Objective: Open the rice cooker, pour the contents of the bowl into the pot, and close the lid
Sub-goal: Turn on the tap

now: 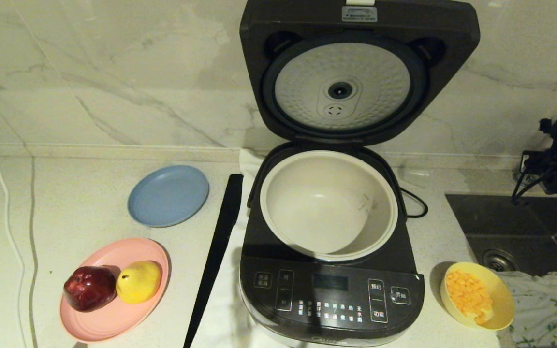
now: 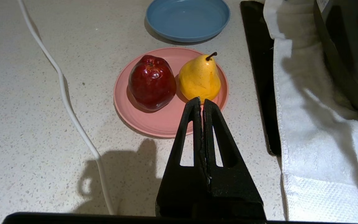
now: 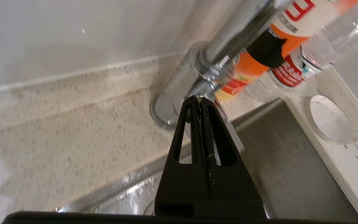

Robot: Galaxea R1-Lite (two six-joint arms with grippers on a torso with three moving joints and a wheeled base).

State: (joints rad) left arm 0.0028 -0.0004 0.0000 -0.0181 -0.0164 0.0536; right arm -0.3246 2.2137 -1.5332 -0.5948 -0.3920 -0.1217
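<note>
Now the lid (image 1: 351, 72) stands up; both grippers (image 2: 201, 102) (image 3: 197, 101) seem pressed together, empty.

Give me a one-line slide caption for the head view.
Rice cooker with lid open, pot empty; corn kernels wait in yellow bowl beside it.

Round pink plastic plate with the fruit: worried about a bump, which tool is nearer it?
Left. The shut left tool hangs at the pink plate's near rim, by the yellow pear. The shut right tool is away at the chrome tap beside the sink.
</note>
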